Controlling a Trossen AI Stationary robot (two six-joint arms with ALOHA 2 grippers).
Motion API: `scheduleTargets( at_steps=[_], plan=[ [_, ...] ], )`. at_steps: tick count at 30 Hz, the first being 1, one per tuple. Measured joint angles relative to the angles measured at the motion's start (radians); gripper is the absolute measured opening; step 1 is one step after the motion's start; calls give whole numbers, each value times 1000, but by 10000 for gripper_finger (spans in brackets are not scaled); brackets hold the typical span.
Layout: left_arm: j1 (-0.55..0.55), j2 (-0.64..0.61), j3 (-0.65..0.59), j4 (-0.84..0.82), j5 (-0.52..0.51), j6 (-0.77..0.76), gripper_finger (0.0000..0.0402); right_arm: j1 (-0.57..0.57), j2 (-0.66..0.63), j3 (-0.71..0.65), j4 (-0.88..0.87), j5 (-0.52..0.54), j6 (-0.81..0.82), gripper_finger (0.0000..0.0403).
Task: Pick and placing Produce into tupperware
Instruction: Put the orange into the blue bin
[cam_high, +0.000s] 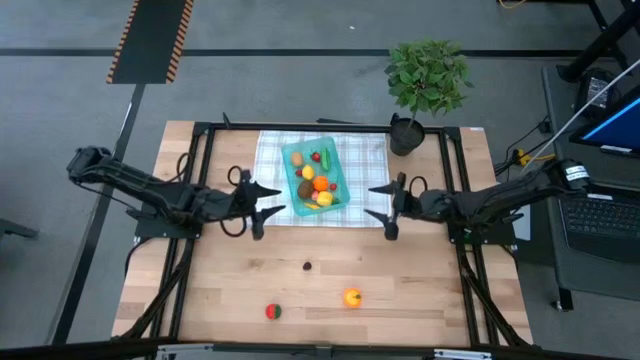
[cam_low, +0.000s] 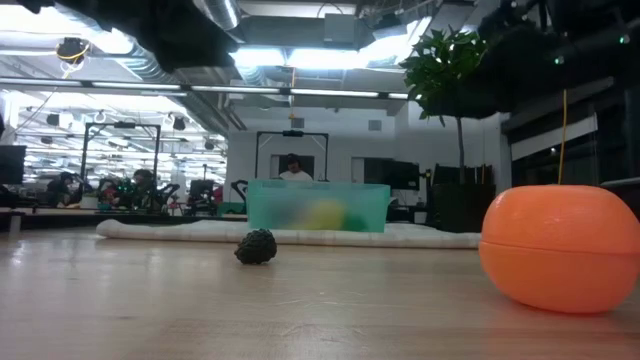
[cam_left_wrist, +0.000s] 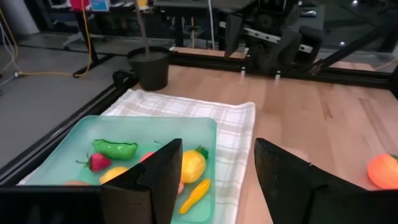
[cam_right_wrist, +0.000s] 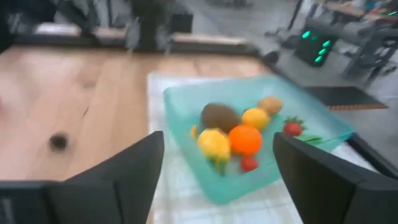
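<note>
The teal tupperware (cam_high: 316, 177) sits on a white-green checked cloth (cam_high: 272, 160) at the table's far middle. It holds produce: a green pod (cam_left_wrist: 114, 148), a strawberry (cam_left_wrist: 98, 162), a lemon (cam_left_wrist: 191, 165), an orange (cam_right_wrist: 245, 139) and a brown kiwi (cam_right_wrist: 220, 116). On the bare wood nearer the front lie an orange fruit (cam_high: 351, 298), a red-and-green fruit (cam_high: 273, 311) and a small dark berry (cam_high: 308, 266). My left gripper (cam_high: 272, 200) hangs open just left of the tupperware. My right gripper (cam_high: 378, 200) hangs open just right of it. Neither has anything between its fingers.
A potted plant (cam_high: 425, 85) stands at the table's far right, beside the cloth. A black frame rail (cam_high: 200, 200) runs along the table's edges. In the low view the orange fruit (cam_low: 560, 245) is close by and the dark berry (cam_low: 256, 247) lies farther off.
</note>
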Motion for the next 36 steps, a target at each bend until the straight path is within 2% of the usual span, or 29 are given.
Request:
scheduleTargets(
  at_steps=[8,14,17,23,29,36],
  plan=[
    [-66,1,0,-10,-7,-6,187,155,0,130,-348,-22,52,316],
    [-113,1,0,-10,-50,-11,190,266,4,185,-416,-32,102,316],
    [-135,1,0,-10,-70,-28,192,311,32,217,-423,7,101,316],
    [-196,1,0,-10,-83,-29,187,387,159,341,-570,79,129,316],
    [-280,2,-18,-5,-164,-37,190,454,299,458,-677,80,235,316],
    [-349,2,-100,83,-176,-90,190,527,460,630,-818,53,289,316]
  ],
)
